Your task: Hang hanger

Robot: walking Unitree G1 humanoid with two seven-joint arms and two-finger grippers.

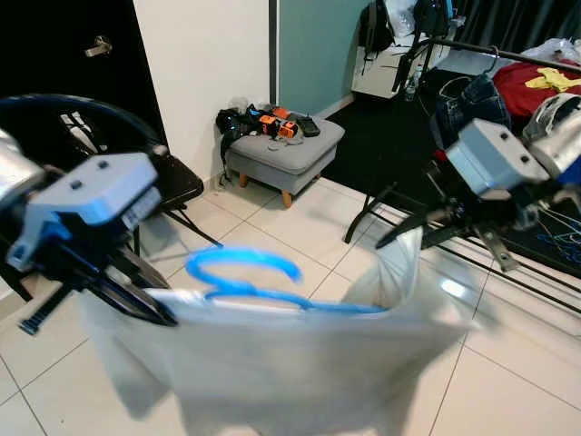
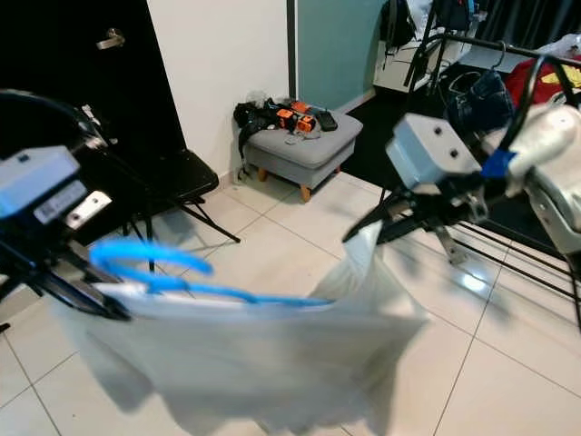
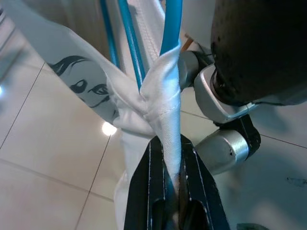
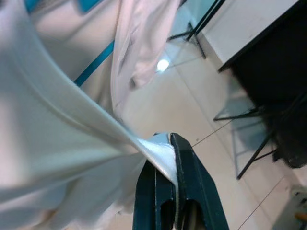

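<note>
Both arms up in front of the robot, a white shirt (image 1: 300,363) stretched between them with a blue hanger (image 1: 250,277) inside it; hook loop of the hanger sticks up out of the collar, roughly midway between the two grippers, nearer the left one.

Left gripper (image 3: 171,158): fingers pressed together, pinching a bunched fold of the shirt's hem or seam; in the left wrist view the blue hanger wire runs right past the fingertips, just beyond the pinched fold, cloth wrapped around it; can't tell if the fingers also catch the wire itself.

Right gripper (image 4: 170,158): fingers closed on a thin pulled-out corner of the shirt; the fabric fans out taut from the tips; a blue bar of the hanger shows further off through the cloth, well clear of these fingers.

So the hanger sits in the shirt, carried by the cloth, hanging in the air above the tiled floor (image 1: 300,227); shirt sags below the line between the grippers.

Around: black clothes rack (image 1: 472,54) on the robot's right with a red garment (image 1: 536,86) on it; grey footstool (image 1: 286,150) with clutter on top by the white wall; black folding chair (image 2: 177,177) on the left near the dark door (image 1: 54,54).
</note>
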